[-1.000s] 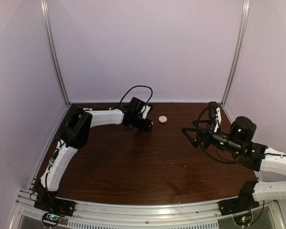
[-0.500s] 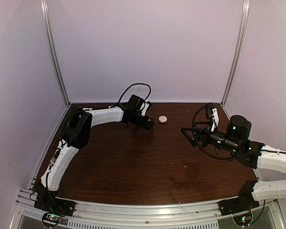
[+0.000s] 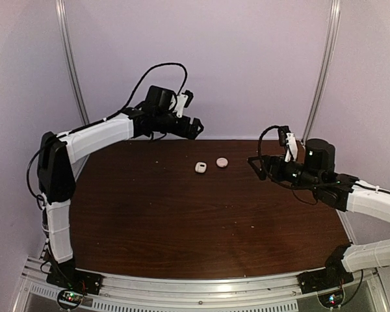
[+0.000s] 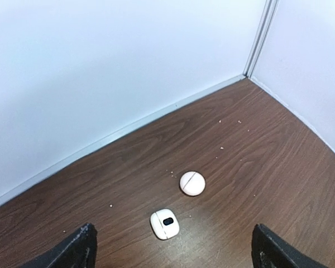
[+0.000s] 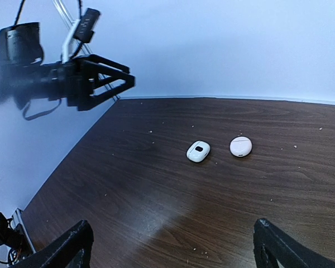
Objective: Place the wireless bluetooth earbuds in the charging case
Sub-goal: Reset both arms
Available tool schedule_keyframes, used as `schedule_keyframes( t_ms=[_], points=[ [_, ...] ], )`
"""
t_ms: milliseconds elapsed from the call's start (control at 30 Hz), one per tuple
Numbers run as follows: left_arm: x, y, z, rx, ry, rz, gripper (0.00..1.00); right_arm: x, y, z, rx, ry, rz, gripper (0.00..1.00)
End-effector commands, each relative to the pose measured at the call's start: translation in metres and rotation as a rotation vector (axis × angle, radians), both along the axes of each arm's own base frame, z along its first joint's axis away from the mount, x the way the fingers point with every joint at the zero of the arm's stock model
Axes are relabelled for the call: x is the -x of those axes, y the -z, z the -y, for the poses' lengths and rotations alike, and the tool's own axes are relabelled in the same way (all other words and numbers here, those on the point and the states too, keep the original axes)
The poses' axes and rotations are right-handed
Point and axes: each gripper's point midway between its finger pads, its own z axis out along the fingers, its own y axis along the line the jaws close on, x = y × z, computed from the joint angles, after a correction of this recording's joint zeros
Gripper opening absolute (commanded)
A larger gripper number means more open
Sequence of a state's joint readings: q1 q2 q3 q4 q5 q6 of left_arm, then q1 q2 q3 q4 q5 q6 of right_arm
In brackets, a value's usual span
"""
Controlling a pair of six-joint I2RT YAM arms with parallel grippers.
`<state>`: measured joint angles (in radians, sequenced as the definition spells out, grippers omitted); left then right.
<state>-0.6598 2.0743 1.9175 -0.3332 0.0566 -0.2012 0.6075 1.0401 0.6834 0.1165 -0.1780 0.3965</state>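
The charging case (image 3: pixel 201 168) lies shut on the dark wooden table, a small white rounded square with a dark spot on top (image 4: pixel 164 223) (image 5: pixel 198 151). No earbuds show in any view. My left gripper (image 3: pixel 194 126) hangs open high above the table's back edge, up and to the left of the case, with nothing between its fingers (image 4: pixel 174 248). My right gripper (image 3: pixel 259 166) stands open to the right of the case, high above the table, also empty (image 5: pixel 173 245).
A flat pale pink round disc (image 3: pixel 221 162) lies just right of the case (image 4: pixel 192 183) (image 5: pixel 240 146). Pale walls with metal corner posts (image 3: pixel 322 71) close in the table on three sides. Small crumbs dot the wood.
My left gripper opened and rose from the table up toward the back wall, leaving the case lying beside the disc. My right arm drifted slightly up and back.
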Motion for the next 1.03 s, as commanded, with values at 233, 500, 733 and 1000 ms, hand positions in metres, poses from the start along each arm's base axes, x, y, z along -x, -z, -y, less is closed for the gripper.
schedule_keyframes(
  t_ms=[233, 500, 733, 1000],
  points=[
    [0.087, -0.025, -0.076, 0.163, -0.041, 0.005, 0.98, -0.027, -0.013, 0.039, 0.055, 0.194, 0.024, 1.00],
    [0.141, 0.007, -0.144, 0.194, -0.192, -0.017, 0.98, -0.021, 0.018, 0.034, 0.034, 0.156, -0.023, 1.00],
    [0.176, 0.049, -0.179, 0.261, -0.278, -0.075, 0.98, -0.012, 0.073, 0.029, 0.013, 0.120, -0.102, 1.00],
    [0.187, 0.072, -0.191, 0.279, -0.316, -0.099, 0.98, -0.010, 0.086, 0.036, 0.028, 0.147, -0.096, 1.00]
  ],
)
